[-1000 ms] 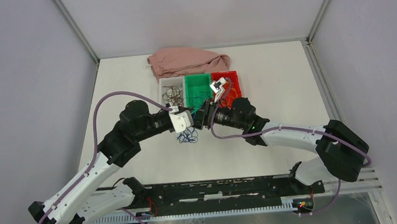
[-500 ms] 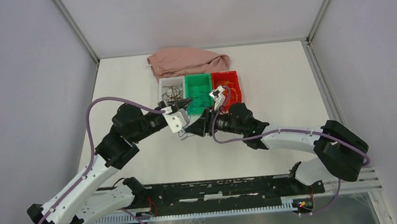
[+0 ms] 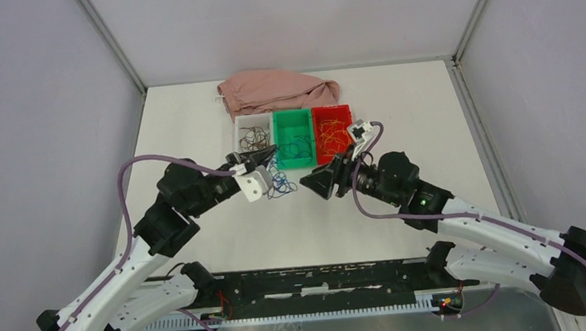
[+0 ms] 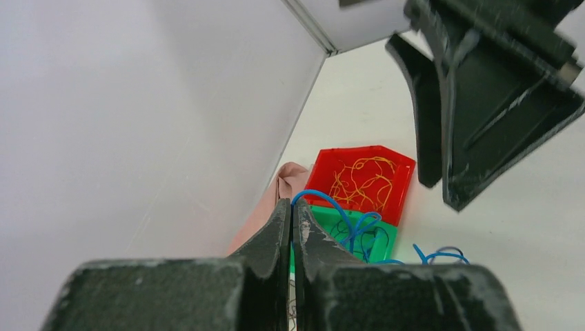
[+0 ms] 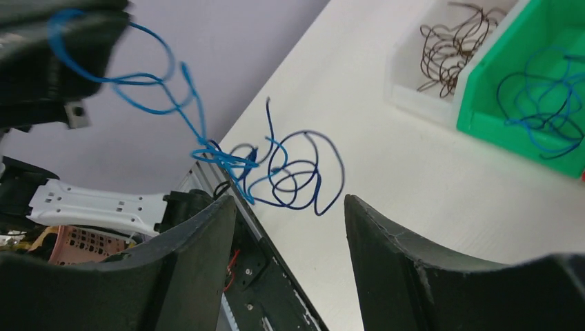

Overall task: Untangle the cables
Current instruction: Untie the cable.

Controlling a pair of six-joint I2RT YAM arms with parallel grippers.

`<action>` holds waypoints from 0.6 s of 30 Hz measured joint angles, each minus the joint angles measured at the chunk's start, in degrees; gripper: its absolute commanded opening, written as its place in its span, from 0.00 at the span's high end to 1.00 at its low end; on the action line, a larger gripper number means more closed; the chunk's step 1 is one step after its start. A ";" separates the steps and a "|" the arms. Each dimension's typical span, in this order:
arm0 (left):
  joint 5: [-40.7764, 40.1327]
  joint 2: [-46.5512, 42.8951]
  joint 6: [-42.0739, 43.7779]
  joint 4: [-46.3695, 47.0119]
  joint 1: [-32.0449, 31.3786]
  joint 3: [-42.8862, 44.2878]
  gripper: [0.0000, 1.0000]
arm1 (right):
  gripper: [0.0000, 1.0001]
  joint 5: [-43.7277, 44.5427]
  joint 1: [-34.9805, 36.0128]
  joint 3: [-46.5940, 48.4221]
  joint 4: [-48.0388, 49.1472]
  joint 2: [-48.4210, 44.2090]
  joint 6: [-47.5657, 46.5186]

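A tangle of blue cables (image 3: pixel 279 184) hangs from my left gripper (image 3: pixel 266 152) down toward the table in front of the bins. In the left wrist view the left gripper (image 4: pixel 291 205) is shut on a light blue cable (image 4: pixel 324 198) that loops out beside its tips. The right wrist view shows the light and dark blue cables (image 5: pixel 290 172) knotted together just beyond my right gripper (image 5: pixel 288 200). That gripper stands open with nothing between its fingers. From above, the right gripper (image 3: pixel 311 184) sits a little to the right of the tangle, apart from it.
Three bins stand in a row behind the grippers: a white bin (image 3: pixel 240 132) with brown wires, a green bin (image 3: pixel 296 163) with blue wires, a red bin (image 3: pixel 348 129) with yellow-orange wires. A pink cloth (image 3: pixel 275 91) lies behind them. The black rail (image 3: pixel 316 279) runs along the near edge.
The right gripper has drawn back to the right, away from the left gripper, and its arm has swung out. The left gripper rose a little, still holding the blue tangle.
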 measured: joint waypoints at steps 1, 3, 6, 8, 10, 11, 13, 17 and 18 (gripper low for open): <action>-0.59 -0.09 0.00 0.00 0.00 -0.42 0.97 | 0.34 0.52 0.00 0.33 -0.35 -1.33 -0.46; -2.95 0.17 -0.11 -0.07 -0.33 -1.27 0.97 | 0.34 1.38 0.00 0.66 -0.59 -3.26 -1.25; -7.82 1.99 -1.20 -1.44 -1.31 -1.51 0.97 | 0.34 1.81 0.02 1.25 -0.66 -3.56 -1.86; -10.91 3.41 -2.49 -2.95 -2.16 -1.51 0.97 | 0.34 2.05 0.20 1.95 -0.72 -2.86 -2.34; -13.86 5.11 -4.02 -4.87 -3.10 -1.46 0.97 | 0.34 2.38 0.59 3.56 -0.83 -1.22 -3.13; -15.10 5.88 -4.92 -6.01 -3.50 -1.40 0.97 | 0.34 2.45 0.81 4.52 -0.83 -0.22 -3.56; -17.20 7.17 -6.91 -8.39 -3.93 -1.33 0.97 | 0.34 2.71 1.40 6.49 -0.74 1.90 -4.57; -19.58 7.85 -9.60 -12.28 -4.11 -0.70 0.97 | 0.34 3.67 2.97 8.66 -0.09 5.38 -6.73; -19.96 8.07 -10.32 -13.29 -4.11 -0.13 0.97 | 0.34 4.17 3.43 8.92 0.13 6.19 -7.41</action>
